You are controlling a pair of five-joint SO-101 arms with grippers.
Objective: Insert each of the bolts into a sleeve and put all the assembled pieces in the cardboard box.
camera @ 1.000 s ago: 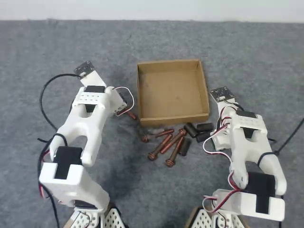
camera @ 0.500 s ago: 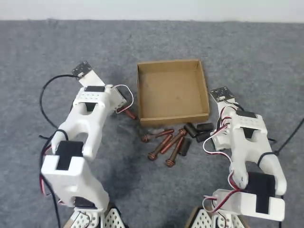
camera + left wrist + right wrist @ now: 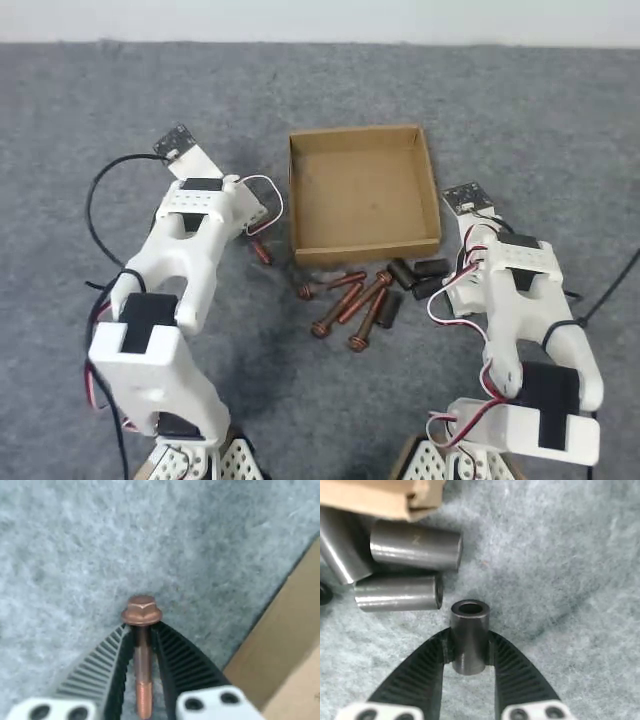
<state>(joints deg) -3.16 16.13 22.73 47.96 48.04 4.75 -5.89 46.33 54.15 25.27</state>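
Grip check: left claw (image 3: 141,631) clamped on a bolt (image 3: 142,614), shank running along the claw, hex head poking past its end (thread end points back toward the wrist). Right claw (image 3: 470,639) clamped on a sleeve (image 3: 470,625), bore facing outward. Bolt is left of the cardboard box (image 3: 366,248), sleeve by its near-right corner. They're well apart, so thread end likely has to swing rightward to meet bore.
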